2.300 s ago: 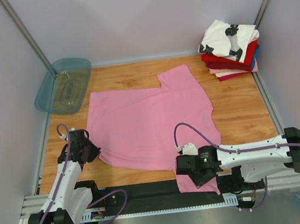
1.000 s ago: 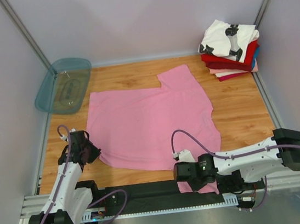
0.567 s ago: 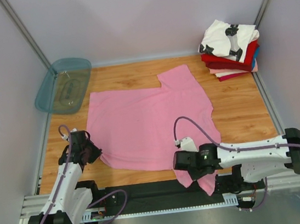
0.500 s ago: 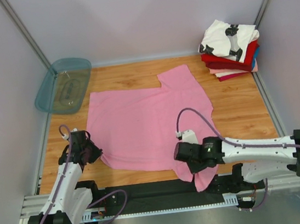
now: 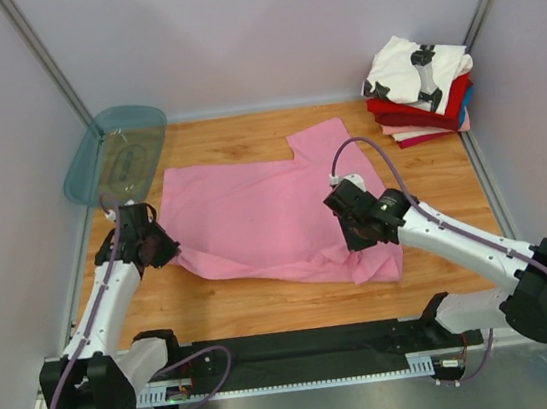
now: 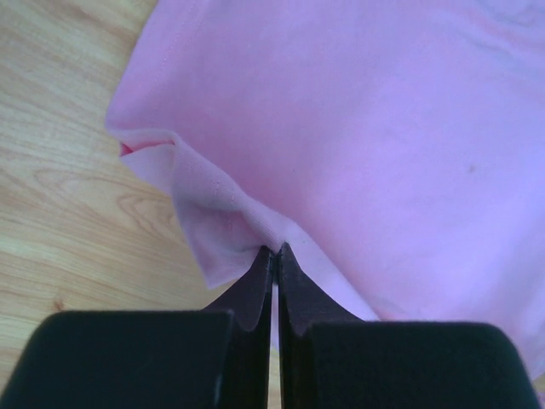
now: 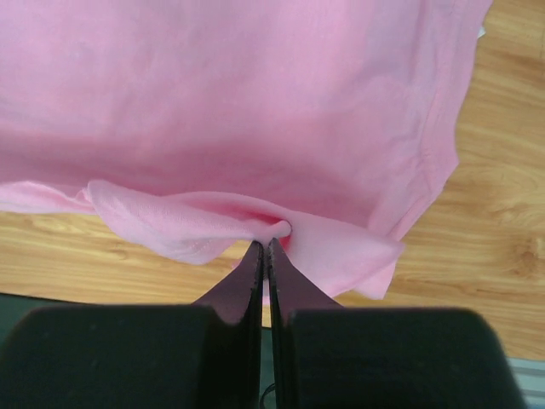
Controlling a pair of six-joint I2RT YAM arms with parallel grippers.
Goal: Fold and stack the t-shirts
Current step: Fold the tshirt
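Clear teal plastic tray (image 5: 116,155) at the wooden table's (image 5: 441,177) far-left corner, beside the grey wall (image 5: 1,200).

Soft, even light from overhead filled the top view brightly. It left the pale walls (image 5: 261,35) flat and the wooden bench (image 5: 433,193) warm. There was only faint shadow beneath the raised near edge of the pink t-shirt (image 5: 255,217) and a mild sheen on the clear tray (image 5: 77,180). In the left wrist view the left tool (image 6: 274,252) stood nearly black and blurred close to the lens, while the wood grain looked fairly sharp. In the right wrist view the right tool (image 7: 266,245) was equally dark and soft, and the cloth's lifted fold carried deeper pink shading.
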